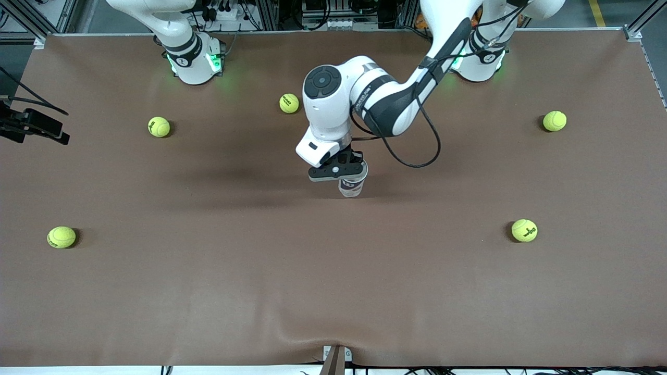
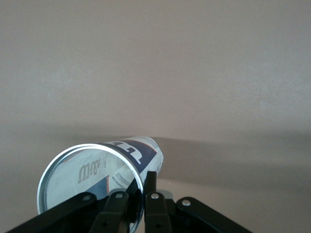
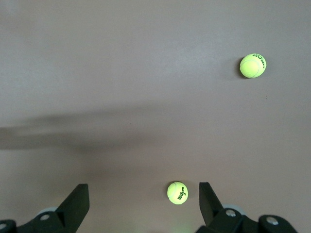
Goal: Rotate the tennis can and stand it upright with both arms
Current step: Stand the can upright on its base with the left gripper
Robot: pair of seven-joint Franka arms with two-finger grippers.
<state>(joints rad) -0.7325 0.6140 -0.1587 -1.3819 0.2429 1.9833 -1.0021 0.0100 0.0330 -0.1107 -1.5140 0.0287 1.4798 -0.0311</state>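
Hands first, from the right arm's end of the surface: the right hand [image 3: 142, 196] hung spread wide and held nothing, with bare brown surface [image 1: 219, 291] and two tennis balls below it in its wrist view, one ball [image 3: 177, 192] showing between its fingers [image 3: 77, 201] and another [image 3: 253, 65] well apart from it. That arm waited, its base [image 1: 194, 60] showing at the top edge of the front view and its hand at the left edge. Toward the middle of the surface, the left arm [image 1: 396, 99] reached in from its base, and the left hand [image 1: 348, 172] was closed on the tennis can [image 1: 353, 186], its fingers [image 2: 151, 187] pinching the wall at the can's open metal rim. The tennis can [image 2: 104, 177] sat tilted in that grip, its rim turned toward the wrist camera and its white and dark-blue label running away toward the surface; whether its lower end touched the surface could not be told. Five tennis balls lay scattered around, all well apart from the can, the nearest one [image 1: 289, 103] lying farther from the front camera than it.
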